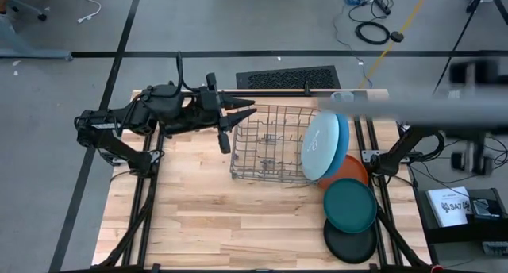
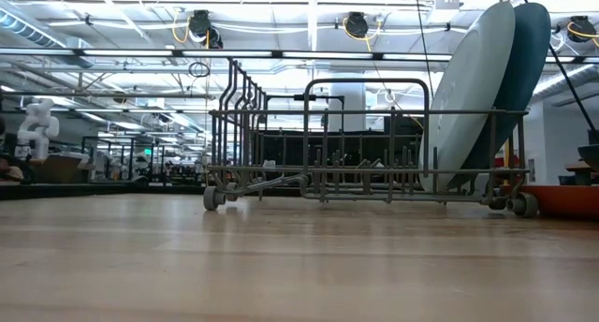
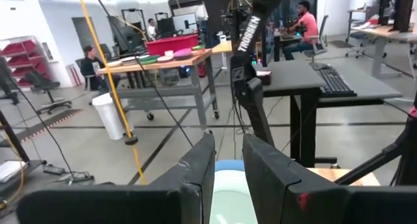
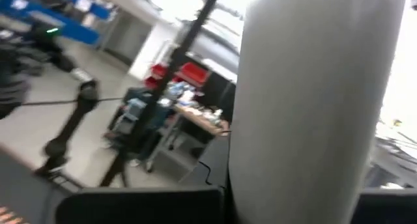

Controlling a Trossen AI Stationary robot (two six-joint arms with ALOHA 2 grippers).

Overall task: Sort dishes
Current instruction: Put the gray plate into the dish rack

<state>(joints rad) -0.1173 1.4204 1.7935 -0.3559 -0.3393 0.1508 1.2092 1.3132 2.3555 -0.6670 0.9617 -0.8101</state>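
A wire dish rack (image 1: 270, 142) stands mid-table. A pale blue plate (image 1: 320, 146) and a blue plate (image 1: 342, 138) stand on edge in its right end; the low view shows them leaning (image 2: 468, 97). An orange plate (image 1: 355, 171), a teal plate (image 1: 350, 205) and a black plate (image 1: 350, 241) lie overlapping on the table right of the rack. My left gripper (image 1: 244, 109) is open and empty, level at the rack's far left corner. My right gripper (image 1: 476, 110) is raised high on the right, shut on a grey plate (image 1: 397, 106) that shows blurred and edge-on. My right gripper holds the grey plate (image 4: 306, 120) between its two fingers, whose dark shapes stand on either side of it in the right wrist view. The plate is lifted clear of the table, well above the rack, on edge. Blur hides which part of the rim the fingers are on.
The table's near left half is bare wood (image 1: 206, 217). The rack's left and middle slots (image 1: 262, 138) hold no plates. A floor vent (image 1: 287, 77) lies beyond the far edge. People sit at desks (image 3: 303, 19) in the room behind.
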